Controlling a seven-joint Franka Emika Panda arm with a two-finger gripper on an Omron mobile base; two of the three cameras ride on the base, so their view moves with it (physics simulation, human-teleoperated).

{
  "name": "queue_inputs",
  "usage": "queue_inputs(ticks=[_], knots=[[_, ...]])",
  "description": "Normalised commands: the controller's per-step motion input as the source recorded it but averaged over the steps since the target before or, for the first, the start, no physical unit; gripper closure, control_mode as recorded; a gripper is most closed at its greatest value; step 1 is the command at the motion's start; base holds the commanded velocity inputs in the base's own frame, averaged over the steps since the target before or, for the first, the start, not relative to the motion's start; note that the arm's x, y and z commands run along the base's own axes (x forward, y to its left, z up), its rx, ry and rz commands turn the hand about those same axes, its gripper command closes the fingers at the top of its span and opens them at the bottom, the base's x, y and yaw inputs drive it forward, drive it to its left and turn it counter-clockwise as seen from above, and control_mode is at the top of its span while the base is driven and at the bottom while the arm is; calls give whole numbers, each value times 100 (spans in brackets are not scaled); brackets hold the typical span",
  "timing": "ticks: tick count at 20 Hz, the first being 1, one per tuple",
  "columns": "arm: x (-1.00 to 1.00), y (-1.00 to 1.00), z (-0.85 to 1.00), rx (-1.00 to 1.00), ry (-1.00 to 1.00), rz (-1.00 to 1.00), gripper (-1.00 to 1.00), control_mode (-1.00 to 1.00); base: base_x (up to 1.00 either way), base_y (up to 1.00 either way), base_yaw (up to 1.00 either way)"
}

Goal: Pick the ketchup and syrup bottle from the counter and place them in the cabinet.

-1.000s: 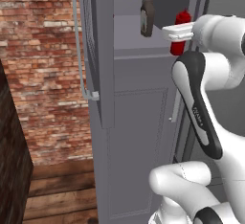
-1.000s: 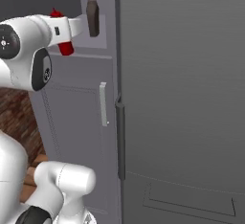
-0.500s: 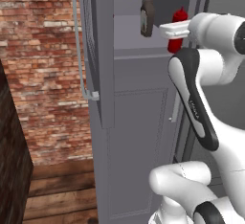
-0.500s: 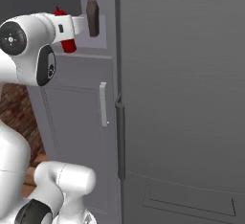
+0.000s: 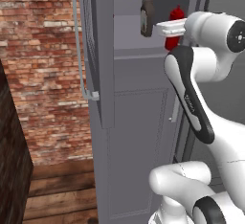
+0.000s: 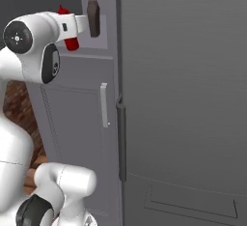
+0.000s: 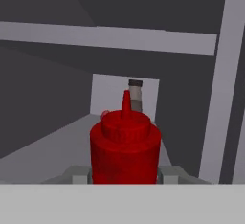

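My gripper is shut on the ketchup, a bright red bottle held upright in front of the open cabinet. From the hand view the ketchup sits between my fingers, with the shelf stretching beyond it. The syrup bottle stands upright on that shelf, deeper in and a little to the left of the ketchup. The right base view has the ketchup behind my gripper, close beside the syrup bottle. The cabinet door is swung wide open.
The open door's long silver handle juts out to the left of the arm. A brick wall and a wooden floor lie beyond. A wide flat grey fridge borders the cabinet on the right. A small handle marks the lower door.
My hand has carried the ketchup slightly up and toward the cabinet, closer to the syrup bottle. The syrup bottle and door have not moved.
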Motion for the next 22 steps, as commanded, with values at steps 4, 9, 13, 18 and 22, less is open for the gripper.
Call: queue_inputs(ticks=[4, 9, 13, 18, 22], knots=[[25, 16, 0, 0, -2, 1, 100, -100, 0, 0, 0], [24, 20, 0, 2, 0, 2, 100, -100, 0, 0, 0], [22, 16, 0, 1, 0, 3, 100, -100, 0, 0, 0], [24, 3, 0, 0, 0, 3, 100, -100, 0, 0, 0], [24, 0, 0, 0, 0, 3, 100, -100, 0, 0, 0]])
